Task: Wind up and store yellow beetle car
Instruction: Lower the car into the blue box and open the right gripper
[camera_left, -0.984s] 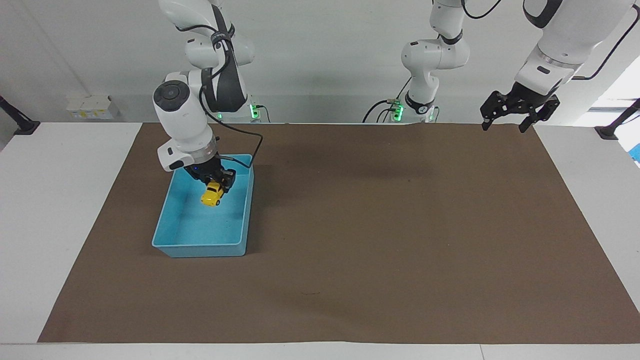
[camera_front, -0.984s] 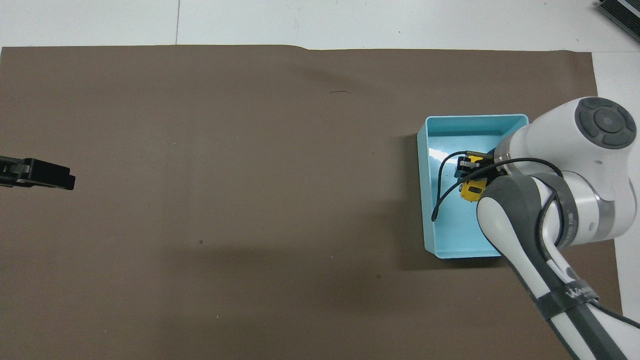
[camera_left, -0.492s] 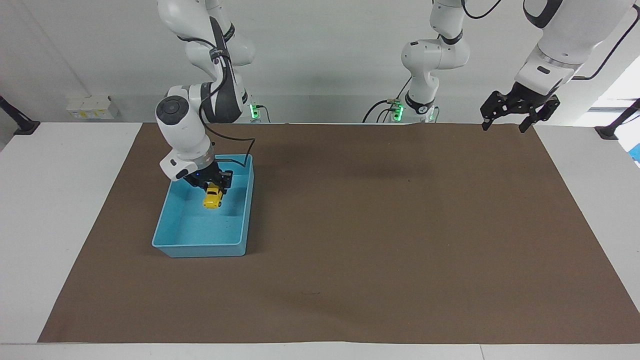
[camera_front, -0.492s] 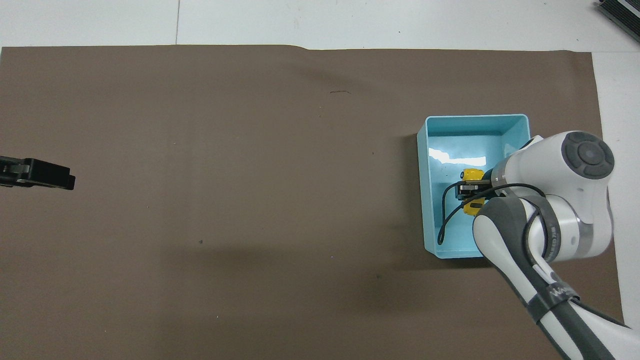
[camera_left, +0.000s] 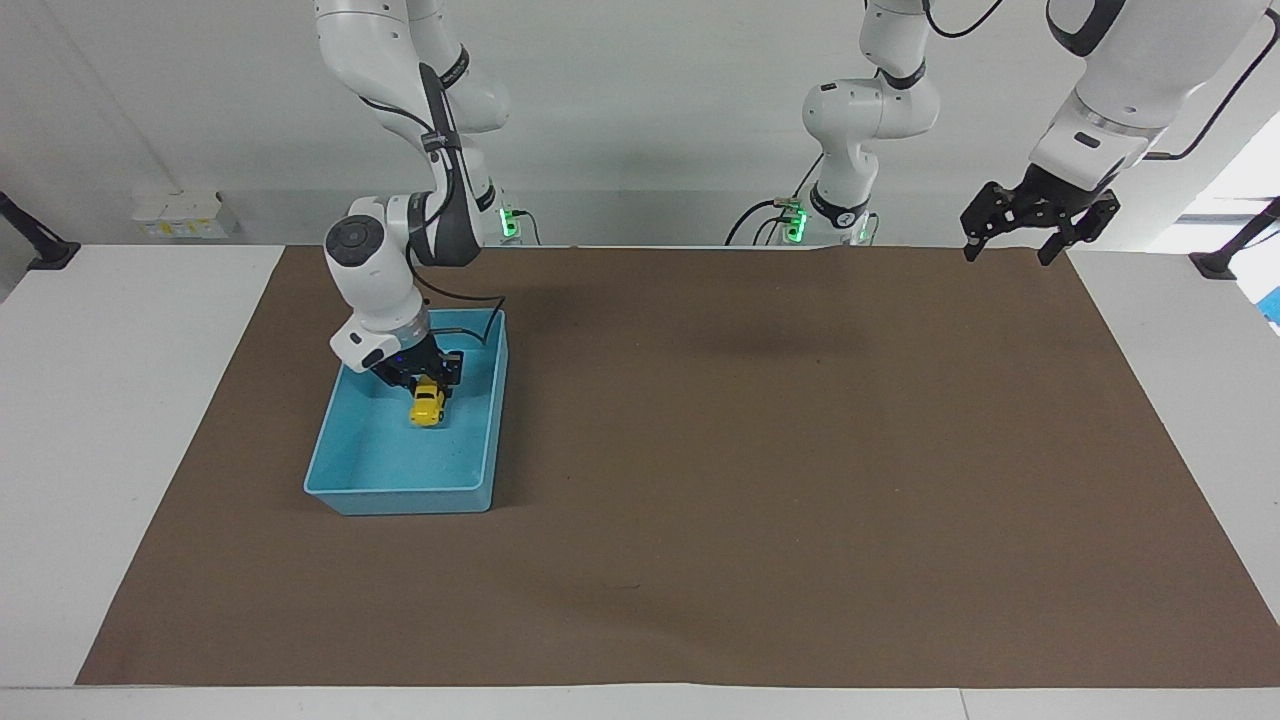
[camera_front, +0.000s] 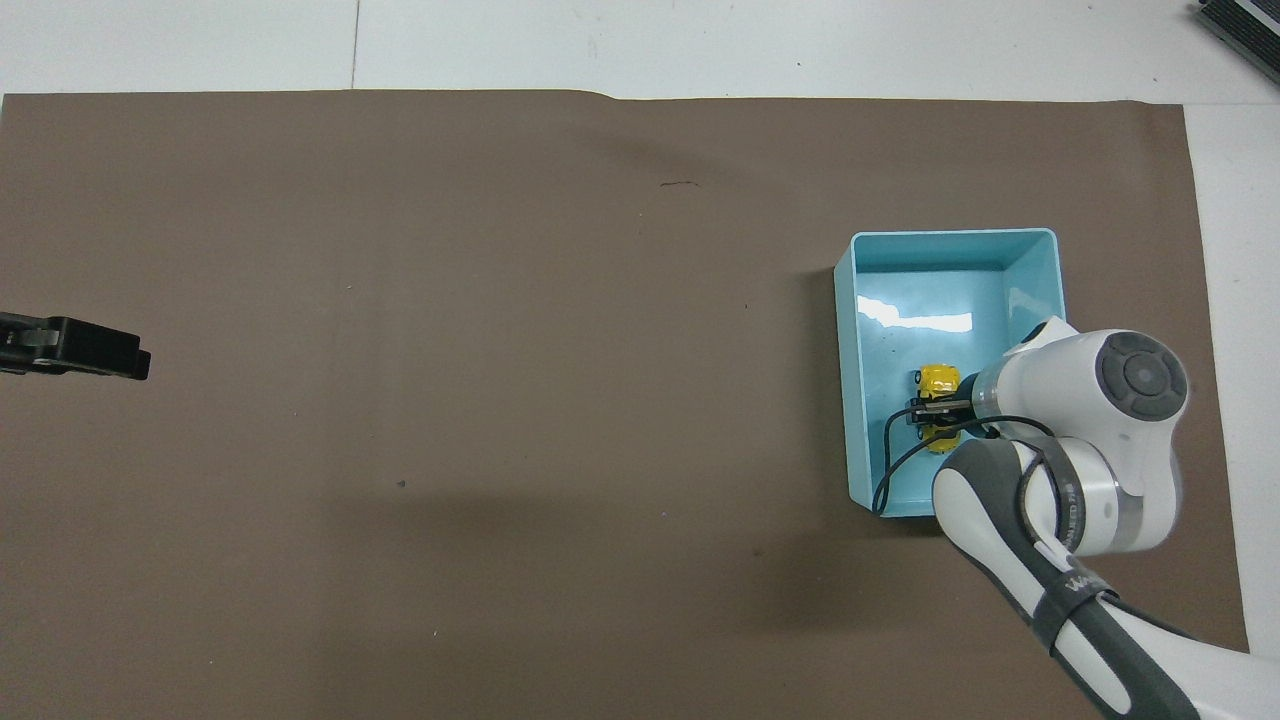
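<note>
1. The right gripper (camera_left: 424, 372) has sunk lower into the blue bin (camera_left: 352, 492) than a second ago, fingers still closed on the yellow beetle car (camera_left: 428, 405), now at or near the bin's floor.
2. The left gripper (camera_left: 1040, 222) waits unchanged, fingers spread and empty, above the brown mat (camera_left: 800, 480) at its own end.

No text, brand or number is legible anywhere in either view. A dark band on the right arm (camera_front: 1075, 590) carries pale lettering, but its characters cannot be made out.
</note>
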